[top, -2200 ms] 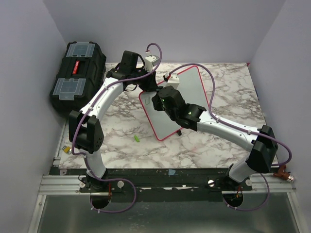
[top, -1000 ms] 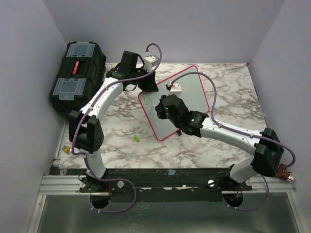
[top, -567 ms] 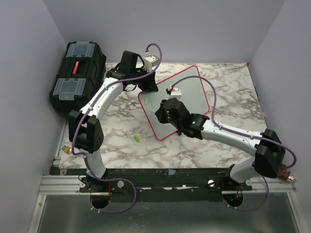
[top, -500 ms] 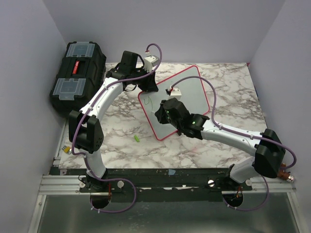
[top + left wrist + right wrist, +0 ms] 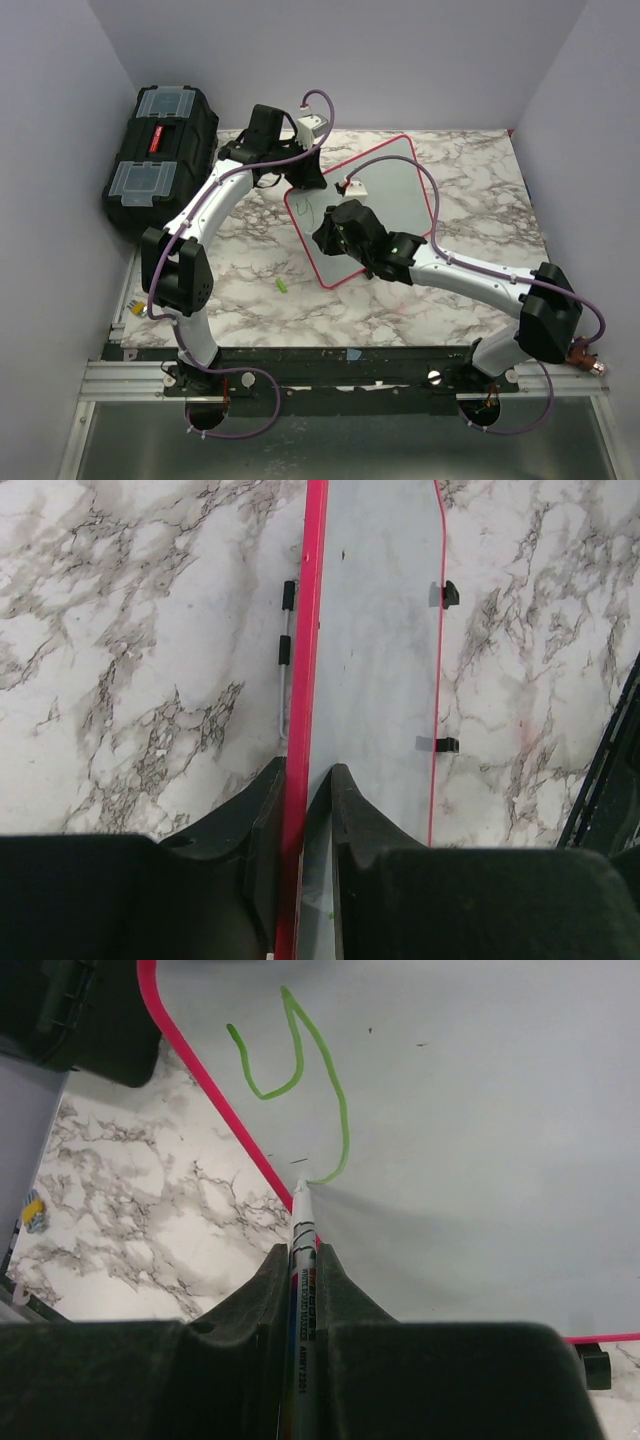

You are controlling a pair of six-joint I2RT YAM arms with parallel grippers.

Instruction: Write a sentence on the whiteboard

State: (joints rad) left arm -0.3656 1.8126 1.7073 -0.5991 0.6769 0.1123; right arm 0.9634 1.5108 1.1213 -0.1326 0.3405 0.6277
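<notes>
The whiteboard (image 5: 395, 190), white with a red-pink frame, lies tilted on the marble table. My left gripper (image 5: 305, 180) is shut on its left edge; in the left wrist view the jaws (image 5: 305, 780) pinch the red frame (image 5: 312, 630). My right gripper (image 5: 333, 228) is shut on a white whiteboard marker (image 5: 303, 1260) whose tip touches the board (image 5: 480, 1110) near its red edge. Of the sentence, only one green y-shaped stroke (image 5: 300, 1070) shows, ending at the marker tip. It also shows faintly in the top view (image 5: 303, 207).
A black toolbox (image 5: 160, 140) with clear lid compartments stands at the far left. A small green cap (image 5: 282, 286) lies on the table in front of the board. A small yellow item (image 5: 133, 310) sits at the table's left edge.
My right gripper moved a little way down near the board's left edge and drew more of the green y-shaped stroke there. The left gripper stayed shut on the board's edge.
</notes>
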